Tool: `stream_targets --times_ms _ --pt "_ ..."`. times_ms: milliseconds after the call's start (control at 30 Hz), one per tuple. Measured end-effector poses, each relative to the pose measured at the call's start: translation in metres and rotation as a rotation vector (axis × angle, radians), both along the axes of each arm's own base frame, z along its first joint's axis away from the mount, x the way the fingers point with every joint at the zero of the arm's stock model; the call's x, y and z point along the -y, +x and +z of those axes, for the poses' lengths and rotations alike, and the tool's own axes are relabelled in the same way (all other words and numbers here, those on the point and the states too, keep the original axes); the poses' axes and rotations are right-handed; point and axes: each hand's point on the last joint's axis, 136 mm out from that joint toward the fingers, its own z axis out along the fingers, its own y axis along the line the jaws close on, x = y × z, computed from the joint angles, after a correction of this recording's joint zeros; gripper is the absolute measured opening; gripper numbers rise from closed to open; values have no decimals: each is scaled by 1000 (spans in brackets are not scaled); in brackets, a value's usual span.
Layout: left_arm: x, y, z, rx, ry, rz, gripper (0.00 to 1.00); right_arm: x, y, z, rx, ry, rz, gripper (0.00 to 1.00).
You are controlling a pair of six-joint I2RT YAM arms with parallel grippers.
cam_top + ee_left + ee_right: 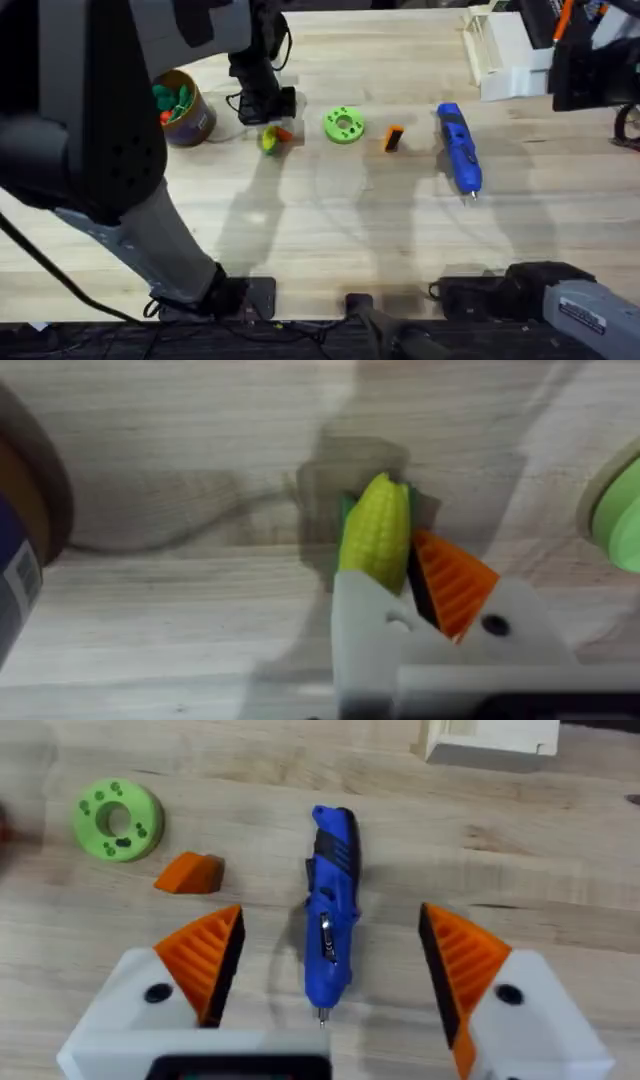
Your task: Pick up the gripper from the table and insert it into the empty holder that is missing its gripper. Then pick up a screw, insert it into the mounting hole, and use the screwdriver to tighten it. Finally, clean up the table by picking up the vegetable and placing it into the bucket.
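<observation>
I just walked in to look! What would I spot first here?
Probably the yellow toy corn, pinched in the left gripper just beside the brown bucket. Next, the bright blue screwdriver lying flat to the right, with the right gripper open above it.

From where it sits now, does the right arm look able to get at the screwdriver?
Probably yes: the right gripper is open, and the screwdriver lies alone on the table, with the orange gripper off to one side.
</observation>
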Motion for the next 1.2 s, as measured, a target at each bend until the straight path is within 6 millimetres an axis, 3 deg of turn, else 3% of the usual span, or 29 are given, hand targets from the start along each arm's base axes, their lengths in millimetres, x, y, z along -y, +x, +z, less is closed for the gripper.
stream_targets --times_ms 400,533,633,833,933,1033,1067,1200 --pt "0 0 0 0 0 0 12 0 0 0 0 0 0 994" --pt "2 2 13 -5 4 -7 12 0 0 0 0 0 0 994" --pt "10 12 33 35 -6 -22 12 0 0 0 0 0 0 994" --pt "20 30 105 232 -48 -36 12 0 0 0 0 0 0 993" --pt "15 28 136 313 -49 -32 12 0 0 0 0 0 0 994" --pt "12 23 155 359 -52 -30 13 0 0 0 0 0 0 994" --pt "11 22 158 368 -50 -31 91 0 0 0 0 0 0 994" --pt "7 22 161 381 -31 -19 707 0 0 0 0 0 0 994"
